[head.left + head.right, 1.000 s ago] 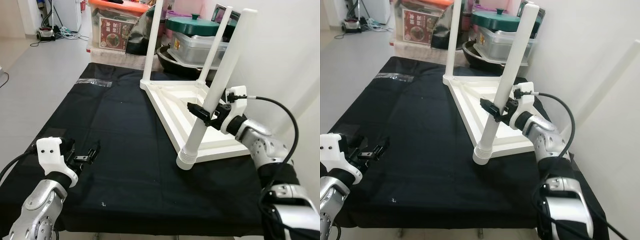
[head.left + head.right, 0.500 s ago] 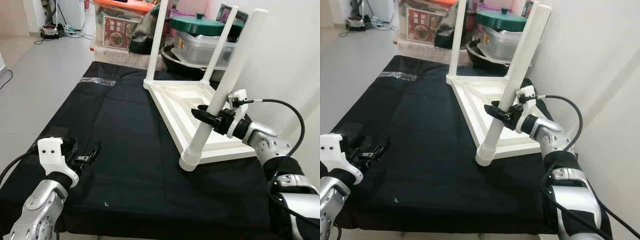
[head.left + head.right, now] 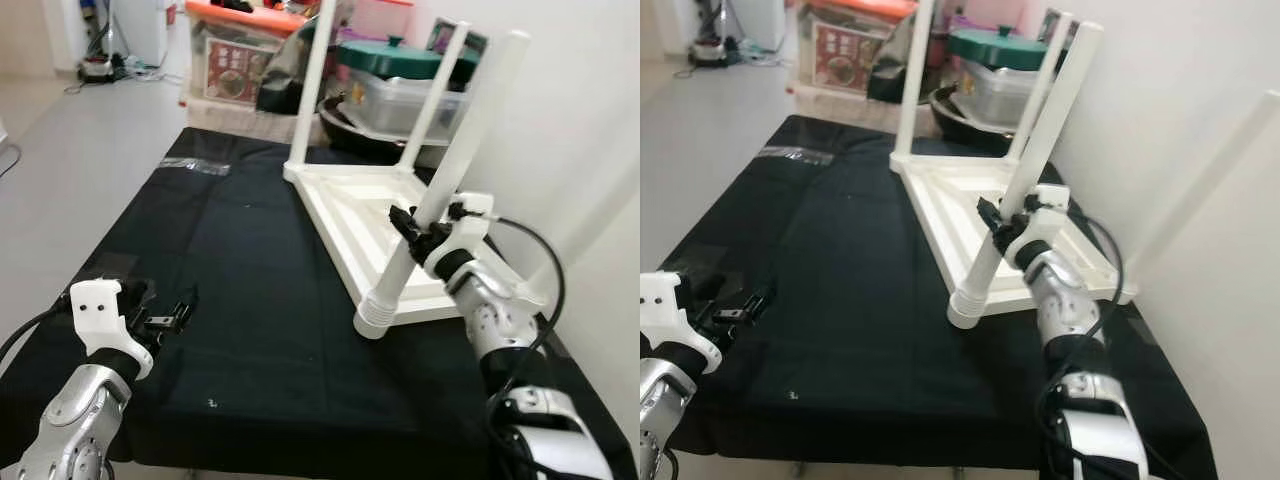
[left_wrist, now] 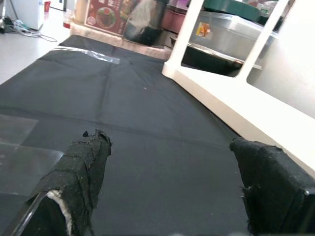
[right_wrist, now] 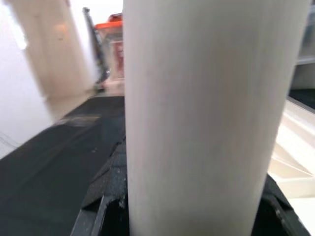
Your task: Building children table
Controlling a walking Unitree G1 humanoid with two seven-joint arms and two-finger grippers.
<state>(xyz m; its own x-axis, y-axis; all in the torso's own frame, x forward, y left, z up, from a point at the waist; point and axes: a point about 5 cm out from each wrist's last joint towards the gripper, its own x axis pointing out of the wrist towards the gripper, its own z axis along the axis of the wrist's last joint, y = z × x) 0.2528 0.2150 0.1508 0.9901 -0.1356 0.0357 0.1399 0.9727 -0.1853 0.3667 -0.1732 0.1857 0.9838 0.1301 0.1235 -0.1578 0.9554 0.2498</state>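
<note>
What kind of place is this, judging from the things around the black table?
Probably a room in a home, used partly for storage. Past the black cloth-covered table stand a clear plastic storage box with an orange lid and a grey container with a green lid, on a pale tiled floor.

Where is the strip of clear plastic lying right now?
The clear plastic strip lies flat on the black cloth at the far left of the table, well left of the upturned white table and just before the storage boxes.

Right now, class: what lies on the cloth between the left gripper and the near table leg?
Bare black cloth alone, seen in both eye views, between the left gripper and the leg.
</note>
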